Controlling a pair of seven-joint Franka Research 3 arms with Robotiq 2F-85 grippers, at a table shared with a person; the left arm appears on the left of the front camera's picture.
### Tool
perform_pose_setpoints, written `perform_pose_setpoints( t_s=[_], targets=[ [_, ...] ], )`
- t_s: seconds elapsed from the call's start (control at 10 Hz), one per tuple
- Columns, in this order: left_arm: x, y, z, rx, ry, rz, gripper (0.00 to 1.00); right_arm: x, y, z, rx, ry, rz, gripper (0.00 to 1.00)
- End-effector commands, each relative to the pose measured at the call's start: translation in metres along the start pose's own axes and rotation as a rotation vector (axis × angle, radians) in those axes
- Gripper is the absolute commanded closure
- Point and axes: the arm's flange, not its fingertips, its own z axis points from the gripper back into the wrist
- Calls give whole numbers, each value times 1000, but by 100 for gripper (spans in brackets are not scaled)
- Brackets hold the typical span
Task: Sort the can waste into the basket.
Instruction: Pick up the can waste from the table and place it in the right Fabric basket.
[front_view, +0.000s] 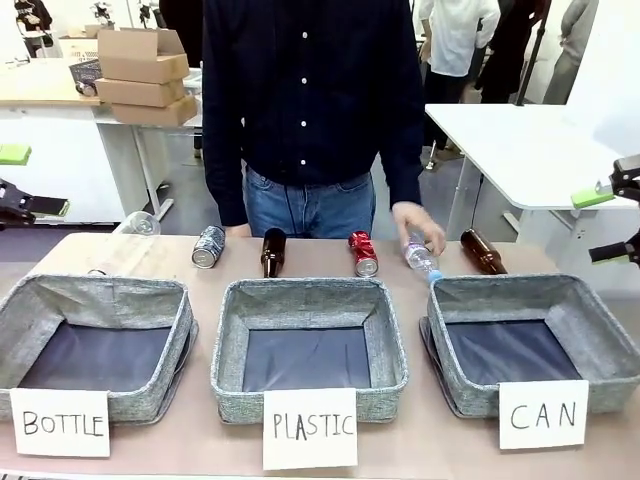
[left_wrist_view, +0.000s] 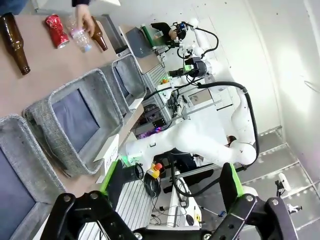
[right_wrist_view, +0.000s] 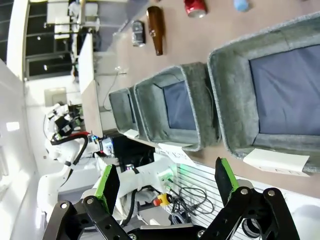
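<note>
Pale wood makes up the desk (front_view: 130, 258), and a person (front_view: 310, 90) in a dark shirt and jeans stands at its far side, with cardboard boxes (front_view: 145, 75) stacked on another table behind. Three grey fabric baskets sit in a row along the near edge. The BOTTLE basket (front_view: 95, 292) is on the robot's left, the PLASTIC basket (front_view: 305, 292) is in the middle, and the CAN basket (front_view: 510, 292) is on the right. Each has a white paper sign (hand-lettered) propped at its front.

Both cans lie on their sides on the bare desk beyond the baskets. The silvery-and-blue can (front_view: 208, 247) is behind the gap between the BOTTLE and PLASTIC baskets, well apart from the CAN basket. The red can (front_view: 363, 253) is behind the PLASTIC basket's far right corner, between a brown bottle (front_view: 273, 252) and a clear plastic bottle (front_view: 421, 256). The person's hand (front_view: 418, 225) is on that plastic bottle, just behind the CAN basket's far left corner. A second brown bottle (front_view: 483, 251) lies beyond the CAN basket.

The left fingers (left_wrist_view: 111, 179) are spread wide and grasp nothing, held off the desk's left end. The right fingers (right_wrist_view: 108, 184) are likewise released, raised off the right end near the CAN basket.
</note>
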Motion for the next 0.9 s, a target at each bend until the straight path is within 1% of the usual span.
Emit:
perform_pose_setpoints(
  t_s=[0.0,0.1,0.2,0.3,0.4,0.5,0.6,0.7,0.8],
  targets=[
    [-1,1,-1,-16,2,-23,0,4,2,1,23,-2,21,0],
    [0,0,0,0,0,0,0,4,2,1,23,-2,21,0],
    [4,-26,-6,195,51,-90,0,4,2,1,23,-2,21,0],
    [27,-36,-32,371,146,-117,0,4,2,1,23,-2,21,0],
    [51,-32,-62,523,243,-106,0,4,2,1,23,-2,21,0],
    [86,-11,-95,746,309,-55,0,4,2,1,23,-2,21,0],
    [113,15,-117,892,353,2,0,4,2,1,23,-2,21,0],
    [133,39,-132,1048,357,47,0,4,2,1,23,-2,21,0],
    [146,58,-139,1071,388,109,0,4,2,1,23,-2,21,0]
  ],
)
